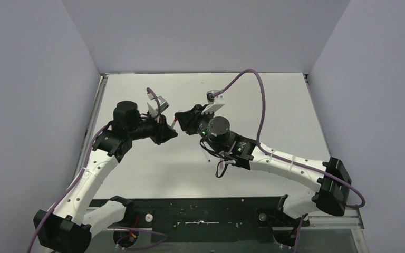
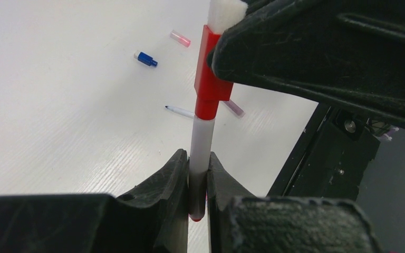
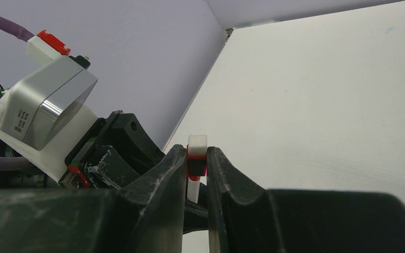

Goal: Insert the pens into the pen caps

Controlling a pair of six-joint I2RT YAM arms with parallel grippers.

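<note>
The left gripper [image 2: 198, 158] and the right gripper [image 3: 196, 153] meet nose to nose above the middle of the bench [image 1: 190, 174], both raised clear of its surface. The jaws of the left gripper are closed narrow on the whitish barrel of the red-tipped pen [image 2: 200, 142], gripping it near its lower end; a short red length of the pen shows below the pads. In the left wrist view the pen stands upright and projects from the jaws toward the right gripper. The jaws of the right gripper are clamped on the red cap [image 2: 211, 79], one pad on each flat side. A white end piece [image 3: 197, 141] shows on the cap's outer end, just past the fingertips. Pen and cap lie on one line, and the upper end of the barrel is in the mouth of the cap. Whether it is fully seated cannot be told. The remaining items lie loose on the bench beneath the grippers. The blue cap [image 2: 146, 59] lies on its side, with the pale pink cap [image 2: 180, 38] near it and apart from it. The blue-tipped pen [image 2: 179, 110] lies flat just beside the held pen in the left wrist view. The pinkish pen [image 2: 235, 109] shows on the other side, partly hidden behind the red cap.
</note>
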